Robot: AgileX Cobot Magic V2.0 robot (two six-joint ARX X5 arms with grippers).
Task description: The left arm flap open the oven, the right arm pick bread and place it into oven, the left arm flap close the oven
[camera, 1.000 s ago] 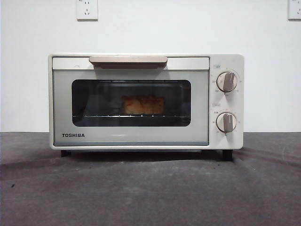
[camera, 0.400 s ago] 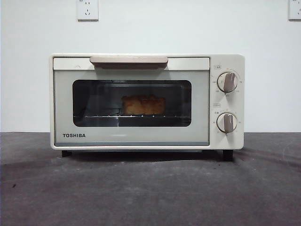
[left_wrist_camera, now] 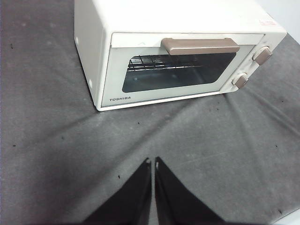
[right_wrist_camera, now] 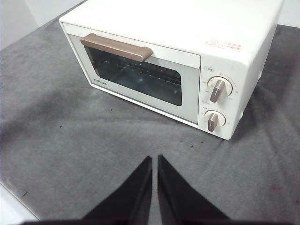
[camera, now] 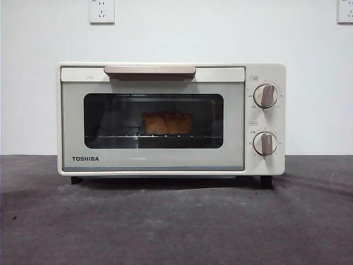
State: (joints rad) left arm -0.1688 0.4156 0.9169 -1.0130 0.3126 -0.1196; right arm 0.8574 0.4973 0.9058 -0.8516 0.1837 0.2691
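- White wall (camera: pixel 220 33) with two sockets (camera: pixel 102 11) rises behind my dark grey, speckled table (camera: pixel 176 221).
- The oven (camera: pixel 171 118) stands on it, door shut.
- Bread (camera: pixel 167 123) sits on the rack inside.
- My left gripper (left_wrist_camera: pixel 153 163) and right gripper (right_wrist_camera: pixel 154 159) hang above the table, well apart from the oven, jaws together.

The oven (camera: pixel 171 118) is a cream-white box standing upright on short dark feet on the grey tabletop (camera: pixel 176 221), its front facing the front camera. Its door is shut, with a beige-brown bar handle (camera: pixel 150 70) along the top edge and TOSHIBA printed at the lower left. Two knobs (camera: pixel 267 95) sit one above the other on the right panel. Through the dark glass window the bread (camera: pixel 167 123), a small lumpy golden-orange loaf, rests on the wire rack (camera: pixel 127 136) near the window's middle
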